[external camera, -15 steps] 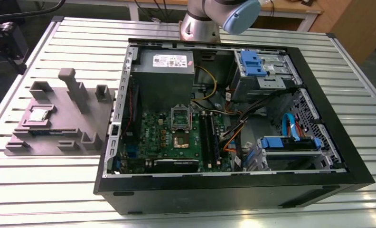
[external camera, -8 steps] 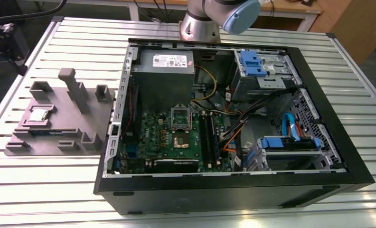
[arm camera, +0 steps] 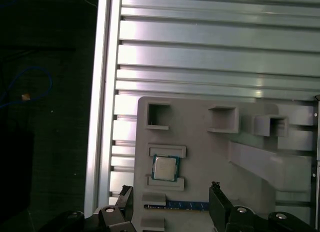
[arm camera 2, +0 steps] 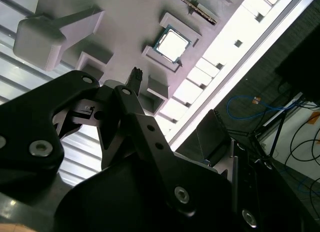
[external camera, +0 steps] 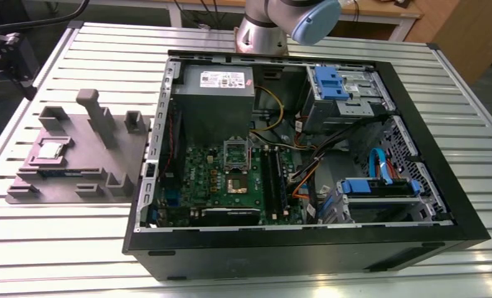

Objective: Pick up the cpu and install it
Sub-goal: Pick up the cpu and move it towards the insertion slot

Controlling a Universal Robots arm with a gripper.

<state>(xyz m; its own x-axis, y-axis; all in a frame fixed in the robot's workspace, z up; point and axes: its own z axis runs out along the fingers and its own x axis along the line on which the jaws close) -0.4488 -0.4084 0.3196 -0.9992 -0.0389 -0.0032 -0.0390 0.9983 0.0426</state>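
1. cpu (external camera: 51,149) lies flat, pale metal top up, in a shallow square recess of the grey plastic fixture (external camera: 97,171). It also shows in both wrist views (arm camera 2: 173,44) (arm camera: 165,168).
2. The fixture rests on the slatted metal tabletop (external camera: 64,248), just beside the open computer case (external camera: 312,248) and on the exterior view's left of it.
3. The end effector (arm camera: 170,192) is released. In the first wrist view its two dark fingers (arm camera: 216,189) stand wide apart with nothing between them.
4. It hangs above the fixture and is apart from the cpu, which sits just beyond the gap between the fingers.
5. A thin memory stick (arm camera: 185,206) lies in a slot of the fixture near the cpu, on the end effector's side of it.
6. Inside the case, the green motherboard (external camera: 204,180) lies flat with a square socket (external camera: 236,184) near its middle.
7. The arm's base (external camera: 263,31) stands at the far edge of the tabletop behind the case.
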